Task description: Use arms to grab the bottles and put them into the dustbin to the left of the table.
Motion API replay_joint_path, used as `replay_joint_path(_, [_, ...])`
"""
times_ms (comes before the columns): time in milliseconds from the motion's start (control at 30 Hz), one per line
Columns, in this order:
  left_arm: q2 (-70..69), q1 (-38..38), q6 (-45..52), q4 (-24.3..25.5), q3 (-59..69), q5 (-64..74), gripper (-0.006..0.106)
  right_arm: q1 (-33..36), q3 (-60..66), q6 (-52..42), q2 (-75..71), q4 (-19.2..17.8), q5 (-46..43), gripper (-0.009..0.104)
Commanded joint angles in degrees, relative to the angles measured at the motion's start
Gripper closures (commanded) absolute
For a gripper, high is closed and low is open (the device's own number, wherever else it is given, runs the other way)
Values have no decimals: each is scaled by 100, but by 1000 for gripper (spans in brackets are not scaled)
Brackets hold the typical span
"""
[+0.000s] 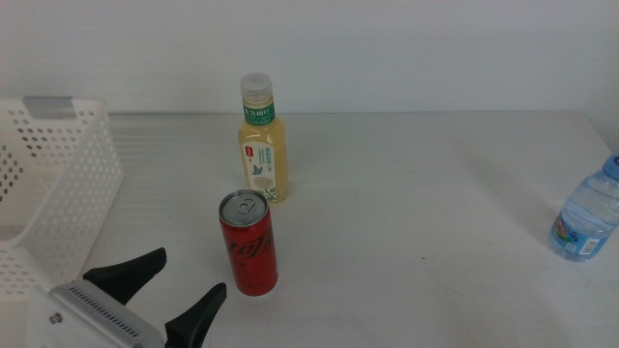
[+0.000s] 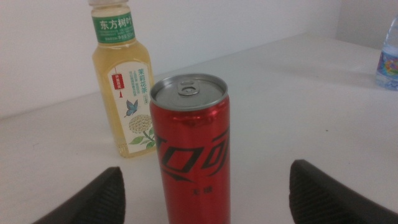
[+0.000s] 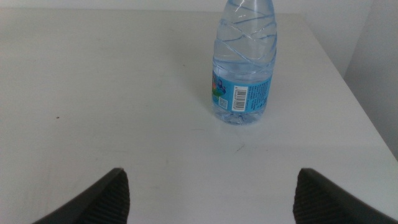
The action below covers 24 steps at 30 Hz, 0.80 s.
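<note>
Our left gripper (image 1: 181,290), jaws wide and empty, faces slim red soda can (image 2: 191,155): light, slippery, dents; grab mid-body.

1. Bright, even, diffuse light; the white table (image 1: 406,213) looks washed out.
2. Soft, faint shadows.
3. Red can (image 2: 191,149) top shows mild glare.
4. Wrist views slightly soft; jaw tips blurred.

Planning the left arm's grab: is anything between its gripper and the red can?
Nothing visible. The left gripper, jaws open, faces the red can across bare table; the yellow bottle stands behind the can.
</note>
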Motion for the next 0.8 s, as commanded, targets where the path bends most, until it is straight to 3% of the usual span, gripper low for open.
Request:
replay_joint_path(0, [3, -13, -75, -55, 89, -495, 17, -37, -12, -59, -157, -76, -408, 21])
replay_joint_path(233, [433, -13, -244, 118, 89, -1040, 17, -37, -12, -59, -157, -76, -408, 21])
replay_joint_path(433, [1168, -13, -357, -101, 69, -1775, 12, -37, -12, -59, -157, -76, -408, 21])
replay_joint_path(767, [2103, -7, -581, -129, -425, -1813, 12, -37, -12, -59, -157, -76, -408, 21])
